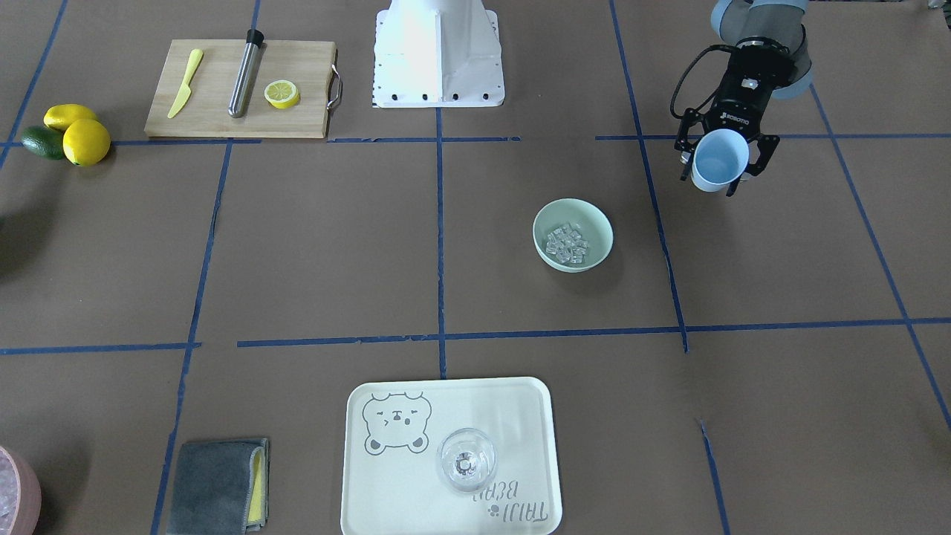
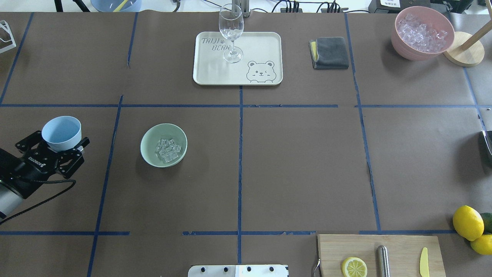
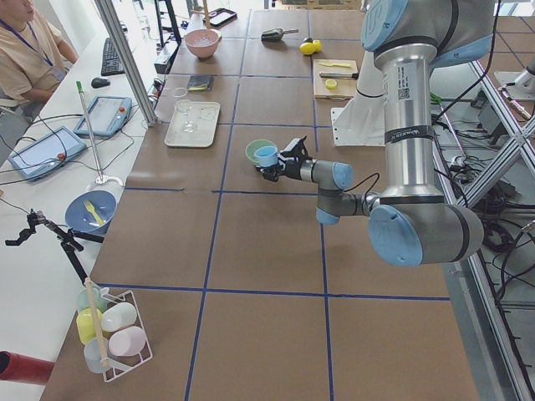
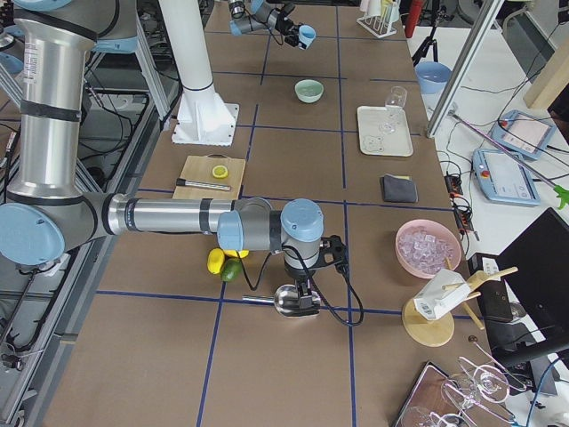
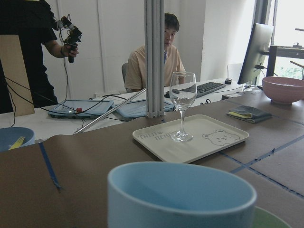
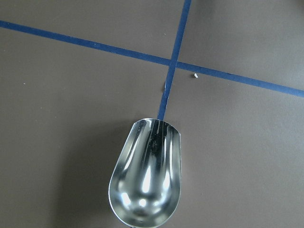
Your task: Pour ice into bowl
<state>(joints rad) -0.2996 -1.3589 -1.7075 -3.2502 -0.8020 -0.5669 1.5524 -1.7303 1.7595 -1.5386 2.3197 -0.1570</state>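
Observation:
The mint-green bowl stands on the table and holds the ice, a small heap of clear cubes. It also shows in the overhead view with the ice. My left gripper is shut on the light blue cup, held beside the bowl, apart from it, mouth tilted up. The cup looks empty. My right gripper is far off at the table's other end, over a metal scoop; I cannot tell whether it is open or shut.
A cream tray bears a wine glass. A pink bowl of ice and a grey cloth lie at the far right. A cutting board and lemons are near right.

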